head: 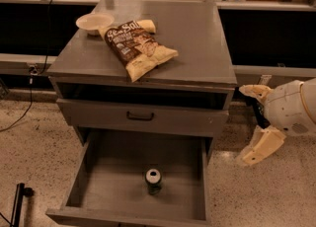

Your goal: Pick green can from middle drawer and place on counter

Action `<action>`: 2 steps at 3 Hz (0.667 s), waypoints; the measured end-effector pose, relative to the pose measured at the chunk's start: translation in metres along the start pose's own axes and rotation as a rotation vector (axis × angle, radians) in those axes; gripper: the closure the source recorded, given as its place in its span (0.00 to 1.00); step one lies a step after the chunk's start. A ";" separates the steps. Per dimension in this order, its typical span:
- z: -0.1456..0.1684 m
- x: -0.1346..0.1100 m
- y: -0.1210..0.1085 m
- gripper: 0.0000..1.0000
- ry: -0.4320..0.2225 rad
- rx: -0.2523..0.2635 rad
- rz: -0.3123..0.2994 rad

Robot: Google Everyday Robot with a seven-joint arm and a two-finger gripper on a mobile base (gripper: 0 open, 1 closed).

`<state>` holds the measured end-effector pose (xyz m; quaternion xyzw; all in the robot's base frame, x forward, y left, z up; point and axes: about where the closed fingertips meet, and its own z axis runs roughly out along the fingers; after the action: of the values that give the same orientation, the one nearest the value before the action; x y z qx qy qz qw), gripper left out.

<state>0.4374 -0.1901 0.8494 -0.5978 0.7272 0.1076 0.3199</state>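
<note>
Cabinet and drawers fill the camera view, seen from in front and above. The table [197,38] is a flat grey metal top. A pale bowl [94,22] sits at its far left corner. Touching or just beside the bowl, a brown and yellow chip bag [136,46] lies flat, running slantwise from there toward the middle of the front edge.

Under the front edge is a closed drawer front [98,115] with a dark bar handle. Below that, the middle drawer [108,186] stands open toward the camera, its grey floor and side walls in plain sight. The green can [153,180] stands upright on the drawer floor, about midway between the side walls and nearer the drawer's front wall than its back. Its silver lid faces up. Nothing touches it.

The gripper [247,125] hangs off the table's right edge, near the front right corner and a little higher than the top, over the speckled floor [276,196]. Its cream jaws are spread wide with nothing between them, well apart from the can and outside the drawer.
</note>
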 end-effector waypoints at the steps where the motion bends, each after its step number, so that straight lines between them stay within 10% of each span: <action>1: -0.008 -0.005 -0.019 0.00 -0.066 0.107 -0.035; 2: 0.031 0.005 -0.011 0.00 -0.110 0.056 -0.008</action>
<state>0.4580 -0.1804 0.8247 -0.5847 0.7088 0.1186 0.3763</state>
